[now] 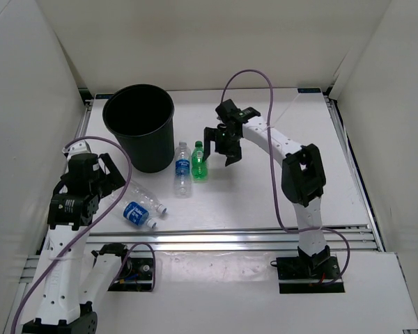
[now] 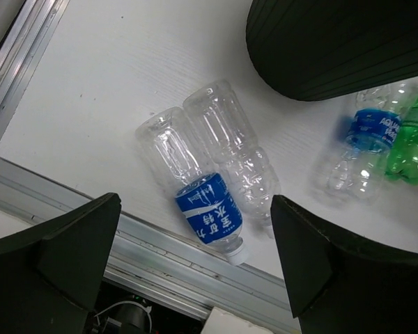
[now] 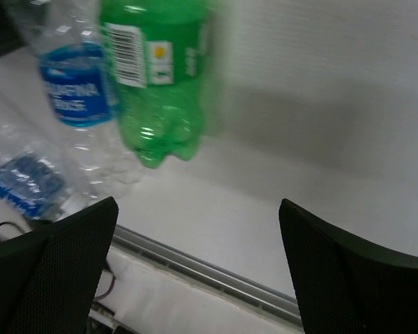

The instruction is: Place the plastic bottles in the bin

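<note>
The black bin point(image 1: 140, 124) stands at the back left. Beside it lie a blue-labelled clear bottle point(image 1: 182, 168) and a green bottle point(image 1: 199, 161), side by side. Near the front left lie another blue-labelled bottle point(image 1: 138, 214) and an unlabelled clear bottle point(image 1: 148, 197), touching. My left gripper point(image 1: 103, 177) is open, above and left of that pair; both show in its view, the labelled bottle point(image 2: 195, 195) and the clear bottle point(image 2: 233, 146). My right gripper point(image 1: 221, 147) is open and empty, just right of the green bottle point(image 3: 159, 76).
Metal rails point(image 1: 251, 240) run along the table's near edge. White walls enclose the table on the left, back and right. A purple cable point(image 1: 272, 104) arcs over the right arm. The bin's wall point(image 2: 334, 42) fills the left wrist view's top right.
</note>
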Tool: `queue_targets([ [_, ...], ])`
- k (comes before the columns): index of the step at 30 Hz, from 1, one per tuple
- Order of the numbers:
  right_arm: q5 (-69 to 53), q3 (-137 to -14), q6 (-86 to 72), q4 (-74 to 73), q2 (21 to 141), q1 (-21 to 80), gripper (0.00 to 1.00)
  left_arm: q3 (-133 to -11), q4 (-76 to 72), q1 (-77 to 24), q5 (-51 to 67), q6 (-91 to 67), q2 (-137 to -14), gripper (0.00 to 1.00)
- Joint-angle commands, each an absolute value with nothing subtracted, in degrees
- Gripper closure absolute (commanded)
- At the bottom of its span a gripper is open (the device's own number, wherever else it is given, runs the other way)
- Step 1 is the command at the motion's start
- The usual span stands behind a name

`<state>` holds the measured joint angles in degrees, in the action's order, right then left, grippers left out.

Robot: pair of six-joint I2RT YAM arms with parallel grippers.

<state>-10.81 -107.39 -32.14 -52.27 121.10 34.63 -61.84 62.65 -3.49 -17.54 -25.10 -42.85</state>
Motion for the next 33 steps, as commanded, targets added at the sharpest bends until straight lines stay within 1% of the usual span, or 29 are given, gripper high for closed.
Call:
queue_targets([
  [1, -22.8, -112.1, -30.1, -46.2, 124.6, 34.6, 0.00, -61.3, 63.7, -3.6, -19.5, -23.9, -42.1, 0.00],
  [6, -25.7, -117.7, -29.6, -45.6, 131.5, 34.6, 0.00, -61.3, 63.7, -3.6, -19.5, -23.9, -41.4, 0.00],
  [11, -25.7, -118.2, -30.2, -45.1, 135.3, 33.6, 0.00, -60.2, 63.7, -3.6, -19.5, -24.4, -40.9, 0.00],
  [15, -25.7, -118.2, -30.2, -45.1, 137.7, 33.0, 0.09, -60.2, 63.7, -3.6, -19.5, -25.0, -41.4, 0.00],
  [16, -25.7, -118.2, -30.2, -44.5, 137.7, 33.0, 0.17, -60.2, 63.7, -3.6, -19.5, -25.0, -41.4, 0.00],
  [18, -26.3, -117.7, -30.2, -44.5, 138.9, 32.3, 0.25, -59.7, 63.7, -3.6, -19.5, -25.7, -41.4, 0.00],
  [19, -26.8, -117.7, -30.2, -44.5, 139.0, 32.3, 0.34, -59.0, 63.7, -3.6, -19.5, -25.7, -41.4, 0.00],
  [21, -26.8, -115.3, -29.7, -44.5, 138.2, 31.7, 0.42, -58.4, 63.7, -3.6, -19.5, -26.3, -41.9, 0.00],
  [22, -26.8, -114.1, -29.7, -44.5, 137.6, 31.7, 0.48, -58.4, 63.2, -3.6, -19.5, -26.3, -41.9, 0.00],
  [23, -26.8, -112.7, -29.7, -44.5, 135.6, 31.0, 0.59, -57.8, 63.2, -3.6, -20.2, -26.3, -42.4, 0.00],
  [25, -26.8, -109.4, -29.7, -44.5, 131.5, 30.5, 0.69, -57.8, 63.2, -3.6, -20.8, -26.8, -43.0, 0.00],
  [26, -26.1, -105.9, -29.0, -44.5, 129.8, 30.5, 0.76, -57.8, 62.7, -3.6, -21.4, -27.4, -43.0, 0.00],
  [29, -25.5, -101.1, -28.3, -44.5, 122.4, 30.5, 0.86, -57.1, 62.1, -3.6, -22.9, -28.1, -43.0, 0.00],
  [31, -25.5, -100.5, -28.3, -44.5, 116.6, 30.5, 0.90, -56.4, 62.1, -3.6, -23.5, -28.8, -43.5, 0.00],
  [32, -25.5, -100.5, -29.5, -44.5, 114.8, 30.5, 0.90, -56.4, 62.1, -3.6, -23.5, -29.4, -43.5, 0.00],
  [33, -25.5, -102.4, -30.1, -44.5, 113.3, 30.5, 0.91, -56.4, 61.6, -3.1, -23.5, -30.1, -43.5, 0.00],
])
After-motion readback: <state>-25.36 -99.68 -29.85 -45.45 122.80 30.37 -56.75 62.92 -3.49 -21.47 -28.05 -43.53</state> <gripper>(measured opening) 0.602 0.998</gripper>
